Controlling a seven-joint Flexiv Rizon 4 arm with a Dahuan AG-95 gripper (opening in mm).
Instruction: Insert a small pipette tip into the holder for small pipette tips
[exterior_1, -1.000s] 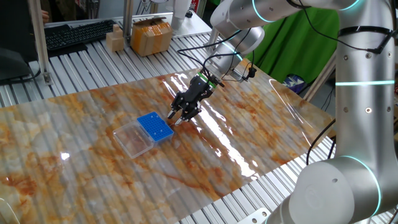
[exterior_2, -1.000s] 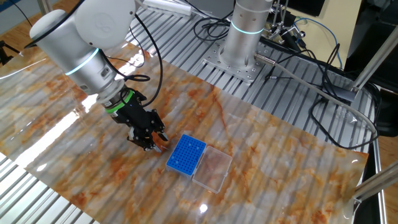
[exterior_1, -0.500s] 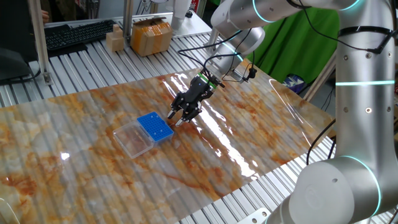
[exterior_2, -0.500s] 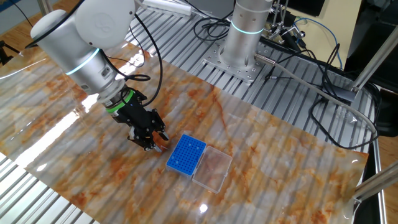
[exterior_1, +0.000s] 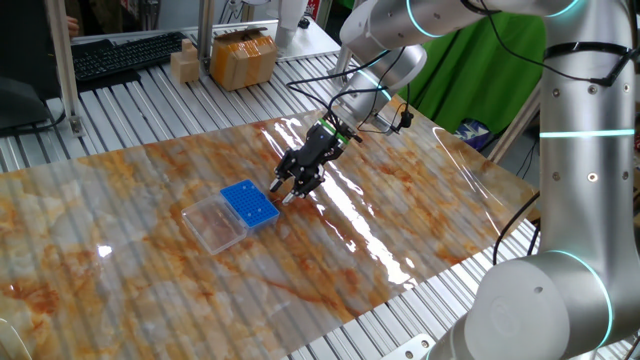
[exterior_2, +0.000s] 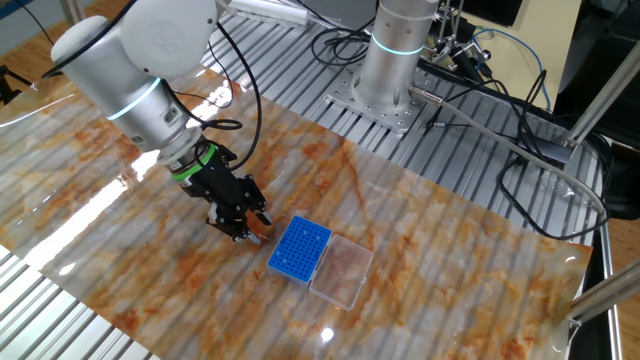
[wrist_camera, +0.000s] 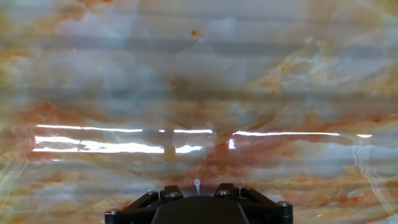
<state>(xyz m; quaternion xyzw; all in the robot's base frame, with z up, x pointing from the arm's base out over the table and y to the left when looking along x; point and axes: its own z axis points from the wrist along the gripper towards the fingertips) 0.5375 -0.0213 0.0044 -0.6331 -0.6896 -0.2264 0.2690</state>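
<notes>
While low, tool beside blue holder

holder for small pipette tips: bright blue, dotted grid
tray: clear, colourless
desk: orange-and-white marble pattern, glossy
gripper: black

Bright, even overhead lighting in all three views. Strong specular glare on the glossy marble-pattern table sheet: white streaks run diagonally in both fixed views, with small hotspots. Hand view has horizontal glare bands mid-frame, soft focus throughout, table texture smeared. Shadows faint and diffuse. Fixed views are sharp, with no obvious edge distortion.
</notes>
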